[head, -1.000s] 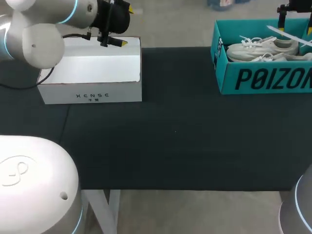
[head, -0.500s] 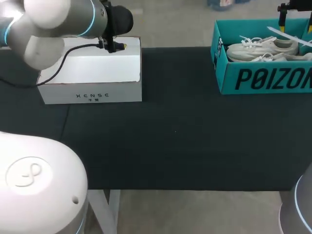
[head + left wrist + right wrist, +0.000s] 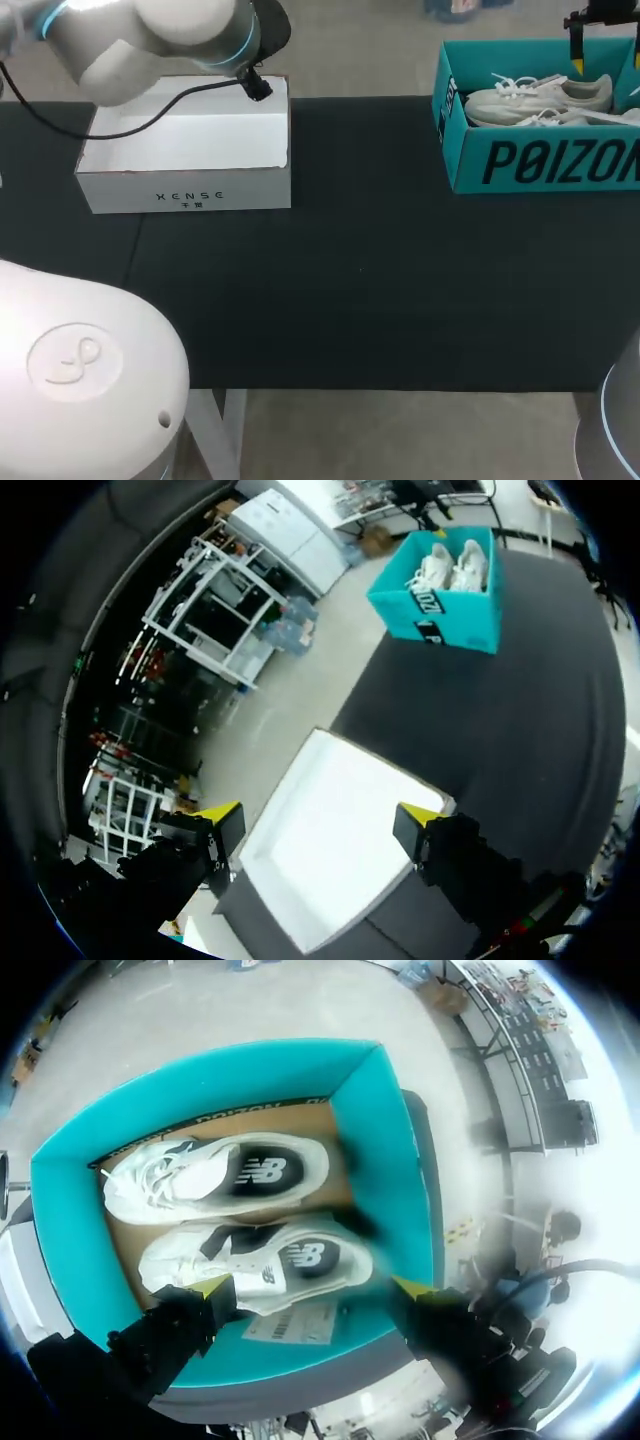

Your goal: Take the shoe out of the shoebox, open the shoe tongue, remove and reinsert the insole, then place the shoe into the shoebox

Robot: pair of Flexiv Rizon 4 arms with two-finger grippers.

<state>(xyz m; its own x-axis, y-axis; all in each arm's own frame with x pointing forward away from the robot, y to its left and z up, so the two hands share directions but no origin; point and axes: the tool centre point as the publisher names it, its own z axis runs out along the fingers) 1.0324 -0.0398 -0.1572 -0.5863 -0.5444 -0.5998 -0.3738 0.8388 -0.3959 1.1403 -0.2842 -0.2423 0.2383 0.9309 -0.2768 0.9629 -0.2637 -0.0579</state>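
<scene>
The right gripper (image 3: pixel 312 1287) hung with its yellow-tipped fingers spread apart and gripping nothing above the teal shoebox (image 3: pixel 540 160) in the upper right of the head view. There two white shoes (image 3: pixel 540 97) lay side by side, their long axes running left to right across that frame, toes toward the left and heel openings toward the right. The left gripper (image 3: pixel 317 815), likewise spread wide and empty, was above the open white box (image 3: pixel 185 150) in the upper left, both boxes standing well apart on the dark table (image 3: pixel 380 290).
</scene>
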